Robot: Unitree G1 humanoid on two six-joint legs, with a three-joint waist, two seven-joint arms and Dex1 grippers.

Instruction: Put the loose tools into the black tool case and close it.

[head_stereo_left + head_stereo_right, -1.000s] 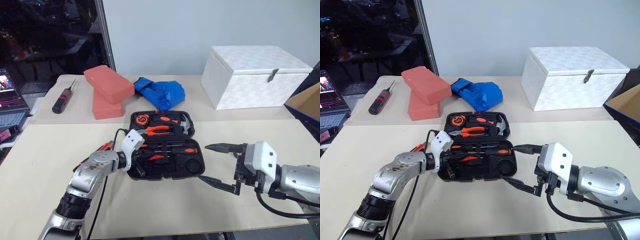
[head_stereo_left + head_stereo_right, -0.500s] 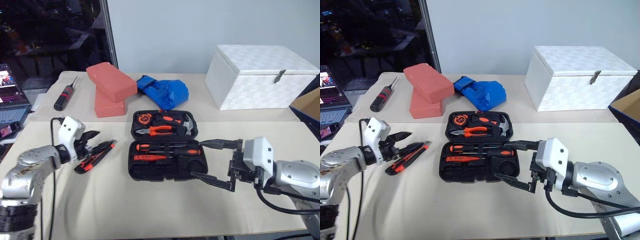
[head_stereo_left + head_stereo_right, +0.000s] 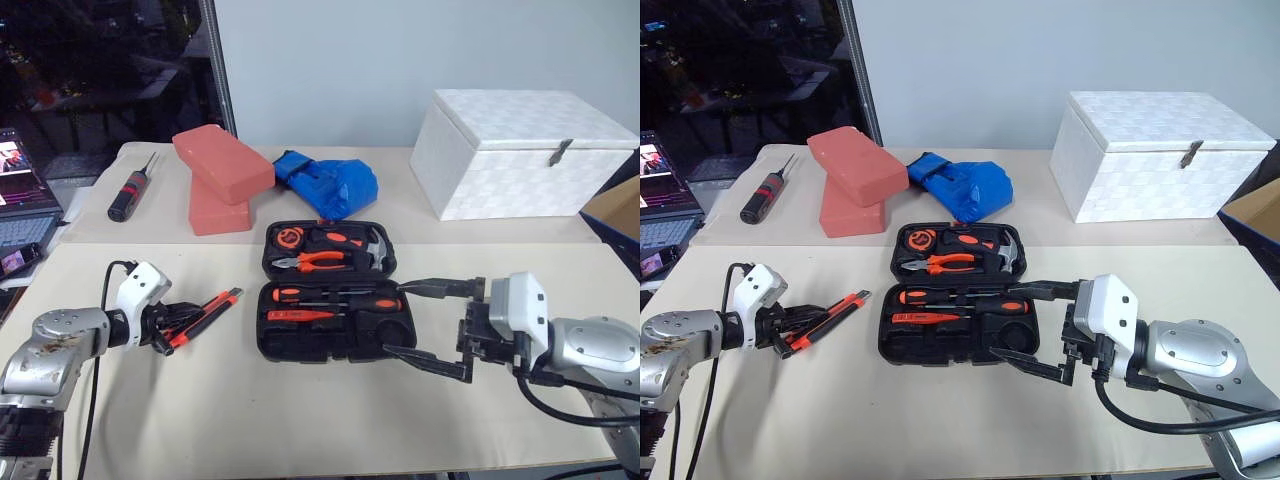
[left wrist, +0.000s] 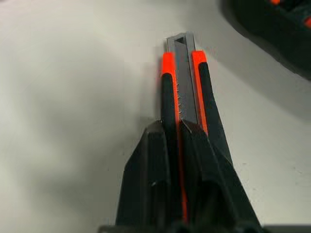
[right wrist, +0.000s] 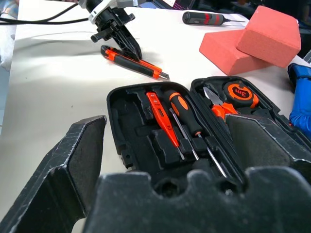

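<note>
Fingers of our left gripper (image 3: pixel 172 329) have just closed on the utility knife (image 3: pixel 208 310) beside the black tool case (image 3: pixel 333 319), ready for carrying over, while our right gripper (image 3: pixel 428 325) waits wide open and empty.

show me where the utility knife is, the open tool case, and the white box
utility knife (image 3: pixel 212 307), left eye view, on its orange-black handle.
black tool case (image 3: pixel 330 343), left eye view, on the near half's front moulding.
white box (image 3: pixel 520 180), left eye view, on its front wall.

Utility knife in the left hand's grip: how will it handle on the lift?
Utility knife looks rigid and flat, so it probably won't roll. The left hand pinches one end, so the free end may sag or pivot. Slim plastic body, likely light.
</note>
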